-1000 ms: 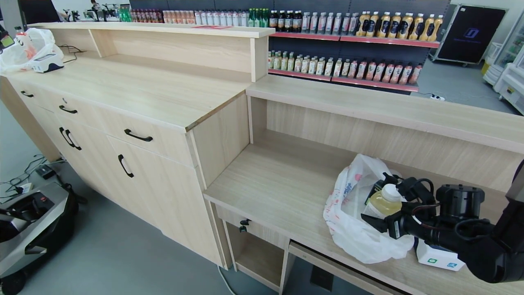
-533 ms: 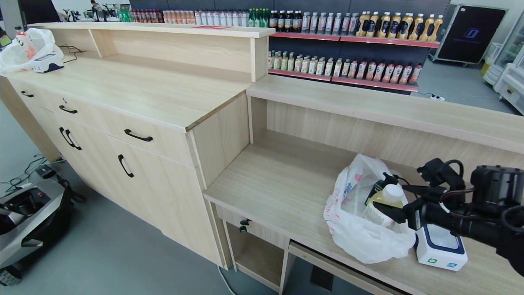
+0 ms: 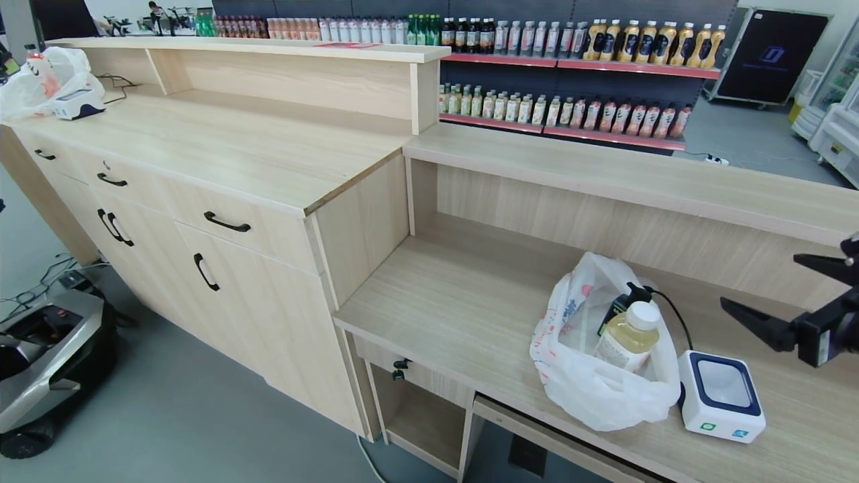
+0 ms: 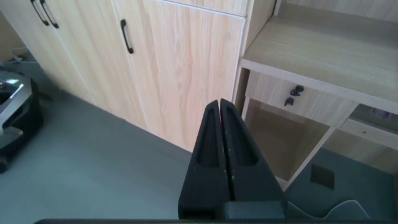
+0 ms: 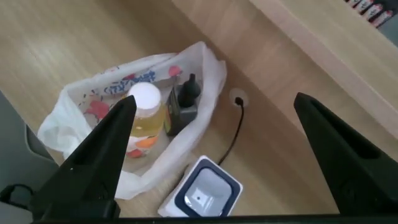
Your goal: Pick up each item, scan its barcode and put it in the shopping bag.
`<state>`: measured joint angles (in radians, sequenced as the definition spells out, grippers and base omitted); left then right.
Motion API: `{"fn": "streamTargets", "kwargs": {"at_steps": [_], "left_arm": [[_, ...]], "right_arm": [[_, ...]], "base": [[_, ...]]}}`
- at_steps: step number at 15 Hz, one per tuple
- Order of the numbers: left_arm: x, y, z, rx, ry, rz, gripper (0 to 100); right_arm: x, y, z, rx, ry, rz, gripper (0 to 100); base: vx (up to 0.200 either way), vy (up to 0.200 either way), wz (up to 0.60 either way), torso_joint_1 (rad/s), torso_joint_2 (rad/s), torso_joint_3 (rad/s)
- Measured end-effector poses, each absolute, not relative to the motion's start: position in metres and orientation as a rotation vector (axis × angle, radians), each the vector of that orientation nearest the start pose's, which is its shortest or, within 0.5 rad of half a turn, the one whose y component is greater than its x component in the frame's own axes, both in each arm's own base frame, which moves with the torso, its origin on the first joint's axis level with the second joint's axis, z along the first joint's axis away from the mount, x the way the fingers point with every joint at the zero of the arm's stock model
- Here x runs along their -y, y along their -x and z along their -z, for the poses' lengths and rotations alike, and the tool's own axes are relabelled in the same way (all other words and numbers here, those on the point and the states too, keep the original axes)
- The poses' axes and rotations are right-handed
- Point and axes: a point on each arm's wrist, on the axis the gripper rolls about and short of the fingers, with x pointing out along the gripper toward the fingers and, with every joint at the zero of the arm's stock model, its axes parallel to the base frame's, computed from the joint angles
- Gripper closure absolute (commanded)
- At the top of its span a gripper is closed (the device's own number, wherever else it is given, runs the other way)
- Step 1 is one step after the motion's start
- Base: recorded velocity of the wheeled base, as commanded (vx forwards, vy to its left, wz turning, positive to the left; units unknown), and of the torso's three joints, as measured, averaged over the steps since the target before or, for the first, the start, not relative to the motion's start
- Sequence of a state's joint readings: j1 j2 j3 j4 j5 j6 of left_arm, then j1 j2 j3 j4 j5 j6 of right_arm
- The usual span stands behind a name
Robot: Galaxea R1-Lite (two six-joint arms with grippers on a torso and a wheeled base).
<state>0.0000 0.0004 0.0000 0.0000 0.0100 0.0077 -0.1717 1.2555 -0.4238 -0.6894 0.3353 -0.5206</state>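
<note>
Liable to topple at any tug on the film: clear white-capped plastic bottle of yellow drink (image 3: 629, 335), leaning inside the limp white plastic shopping bag (image 3: 584, 402) at lower right of the head view. Just right of it, white box scanner with dark blue window (image 3: 721, 396), easily knocked by the right gripper (image 3: 758, 280), spread wide and empty at the right edge.

Added by the left wrist view: left gripper (image 4: 220, 112) pressed closed on nothing, over grey floor (image 4: 93, 155). Plainer in the right wrist view: dark black-topped item (image 5: 183, 102) beside the bottle, possibly a second bottle.
</note>
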Motion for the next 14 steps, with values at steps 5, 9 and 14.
{"fn": "streamTargets", "kwargs": {"at_steps": [5,9,14], "left_arm": [[0.000,0.023,-0.075,0.000,-0.008,-0.010,100],[0.000,0.023,-0.075,0.000,-0.008,-0.010,100],[0.000,0.023,-0.075,0.000,-0.008,-0.010,100]], "right_arm": [[0.025,-0.164,-0.220,-0.002,0.412,-0.041,0],[0.025,-0.151,-0.232,0.050,0.257,0.039,0],[0.023,-0.120,-0.216,0.049,0.198,0.137,0]], "base": [[0.000,0.000,-0.60,0.000,0.00,0.006],[0.000,0.000,-0.15,0.001,0.00,0.001],[0.000,0.000,0.00,0.000,0.00,0.000]]}}
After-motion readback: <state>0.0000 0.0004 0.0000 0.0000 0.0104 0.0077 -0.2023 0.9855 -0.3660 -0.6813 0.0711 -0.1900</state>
